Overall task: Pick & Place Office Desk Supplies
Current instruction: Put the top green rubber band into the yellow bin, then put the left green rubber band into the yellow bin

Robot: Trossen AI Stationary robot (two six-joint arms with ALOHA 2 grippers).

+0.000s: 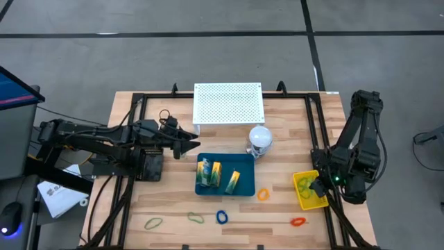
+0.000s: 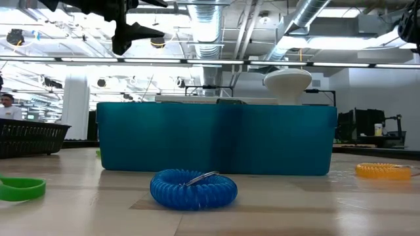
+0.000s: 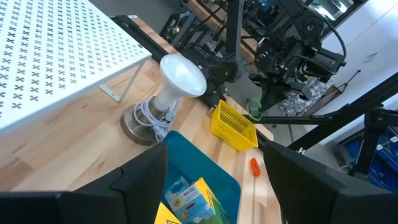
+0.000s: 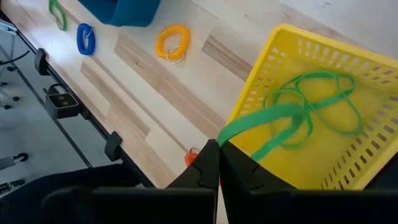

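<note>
Nearest the low camera, a blue coiled plastic loop [image 2: 193,189] lies loose on the wooden table [image 1: 277,208], in front of the blue plastic tray [image 1: 223,191] that already holds yellow-green crayon packets [image 1: 208,171]. The left gripper [image 1: 195,145], fingers apart and empty, hovers beside the tray's left rim, probably positioned for a further pick. The right gripper [image 4: 219,163], fingers together on a thin green band [image 4: 292,115], holds it over the yellow mesh basket [image 4: 373,81], apparently for release there.
</note>
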